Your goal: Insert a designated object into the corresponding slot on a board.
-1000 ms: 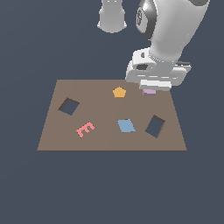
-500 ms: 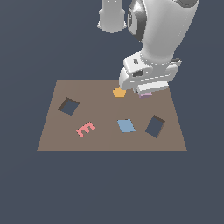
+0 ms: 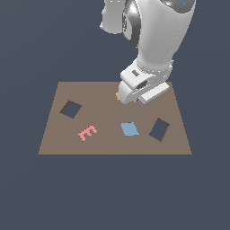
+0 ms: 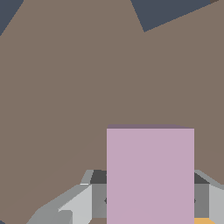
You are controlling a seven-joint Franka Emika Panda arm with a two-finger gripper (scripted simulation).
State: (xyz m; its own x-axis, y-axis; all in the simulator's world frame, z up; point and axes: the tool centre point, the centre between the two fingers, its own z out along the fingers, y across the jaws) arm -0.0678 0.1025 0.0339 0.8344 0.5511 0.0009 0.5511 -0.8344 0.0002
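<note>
Dark slate-blue ground surrounds the brown board (image 3: 54, 134), and nothing else stands in the scene. Nearest us on the board lie the pink E (image 3: 88, 132), the blue tile (image 3: 129, 129) and the slot (image 3: 159, 129), a tilted navy rectangle, empty. So we judge the task roughly half done: the block (image 4: 150, 175) is picked up, but carrying it to the slot, turning it to match and pushing it in all remain.

Farther back, the fingers (image 4: 87, 197) are clamped on the block, one grey pad on each side of it in the wrist view. It is a pale lilac-pink rectangle with flat faces and sharp edges. In the exterior view only a corner shows under the hand, held above the board's far part, well apart from the slot. An orange sliver (image 3: 117, 95) peeks out beside the hand.
</note>
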